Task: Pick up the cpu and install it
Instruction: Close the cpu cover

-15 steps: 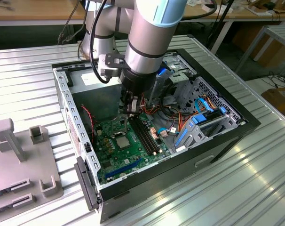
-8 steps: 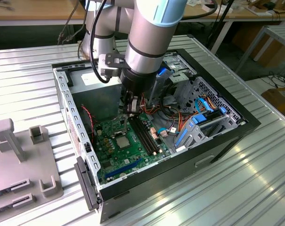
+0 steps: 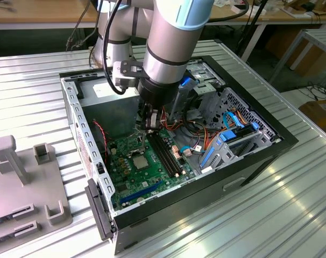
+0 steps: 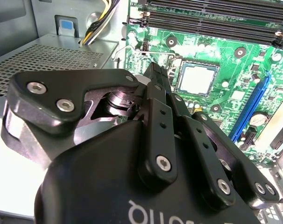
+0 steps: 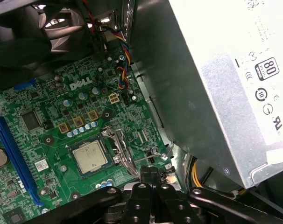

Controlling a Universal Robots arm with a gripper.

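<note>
The cpu (image 3: 140, 159) lies flat in its socket on the green motherboard (image 3: 132, 177), silver-grey top facing up. Both wrist views show the cpu (image 4: 196, 78) (image 5: 90, 156) framed by the socket's dark rim. My gripper (image 3: 149, 126) hangs inside the open computer case, a little above the board and just beside the socket on the power-supply side. In both wrist views the gripper (image 4: 155, 71) (image 5: 149, 171) has its black fingers pressed together with nothing between them. A thin metal lever (image 5: 123, 151) runs along the socket edge nearest the fingertips.
Long black memory slots (image 3: 165, 153) run beside the socket. The grey power supply (image 5: 216, 84) stands close to the gripper. A blue expansion slot (image 5: 10, 154), coloured cables and the drive cage (image 3: 227, 134) crowd the case. Grey fixtures (image 3: 23, 177) sit on the ribbed table.
</note>
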